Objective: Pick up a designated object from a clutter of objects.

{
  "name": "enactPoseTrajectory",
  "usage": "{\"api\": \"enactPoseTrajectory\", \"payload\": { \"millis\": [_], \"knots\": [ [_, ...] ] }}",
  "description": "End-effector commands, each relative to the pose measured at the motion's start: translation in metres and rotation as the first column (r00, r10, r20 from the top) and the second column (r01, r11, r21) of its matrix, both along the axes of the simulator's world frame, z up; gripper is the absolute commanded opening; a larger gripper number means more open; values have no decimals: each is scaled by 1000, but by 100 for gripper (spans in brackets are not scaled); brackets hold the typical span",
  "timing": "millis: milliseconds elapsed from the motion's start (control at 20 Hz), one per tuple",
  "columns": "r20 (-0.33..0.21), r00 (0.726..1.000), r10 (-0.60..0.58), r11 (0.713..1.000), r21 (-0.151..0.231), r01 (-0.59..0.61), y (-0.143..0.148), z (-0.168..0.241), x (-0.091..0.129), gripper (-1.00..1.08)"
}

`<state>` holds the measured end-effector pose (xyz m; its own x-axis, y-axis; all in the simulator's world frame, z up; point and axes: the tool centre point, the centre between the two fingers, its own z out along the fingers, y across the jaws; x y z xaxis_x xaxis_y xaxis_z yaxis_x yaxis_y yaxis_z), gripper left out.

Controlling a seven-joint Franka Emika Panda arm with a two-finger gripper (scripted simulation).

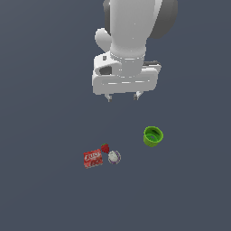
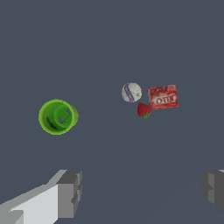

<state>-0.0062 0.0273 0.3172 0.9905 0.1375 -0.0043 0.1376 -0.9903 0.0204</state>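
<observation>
The designated object is a small flat red box (image 1: 92,158) (image 2: 162,96) with white lettering, lying flat on the dark surface. Touching or nearly touching it are a tiny red strawberry (image 1: 105,148) (image 2: 144,110) and a greyish-white round object (image 1: 113,157) (image 2: 131,92). A green cup (image 1: 153,136) (image 2: 58,116) stands apart, toward the exterior view's right. My gripper (image 1: 122,96) (image 2: 142,190) hangs well above the surface, open and holding nothing, with the clutter of objects below and away from it. Both grey fingertips (image 2: 70,192) show in the wrist view.
The dark grey-blue surface (image 1: 45,189) runs evenly in all directions around the four items. No walls or edges show. The white arm body (image 1: 131,31) fills the upper middle of the exterior view.
</observation>
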Motion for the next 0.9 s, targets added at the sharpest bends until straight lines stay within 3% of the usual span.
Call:
{"api": "enactPoseTrajectory", "payload": {
  "millis": [0,450,850],
  "knots": [
    [0,1000,0,1000,0,0,0,0,0,100],
    [15,999,-36,999,32,36,-8,0,8,100],
    [14,998,-54,998,35,54,-10,-2,10,100]
  ]
}}
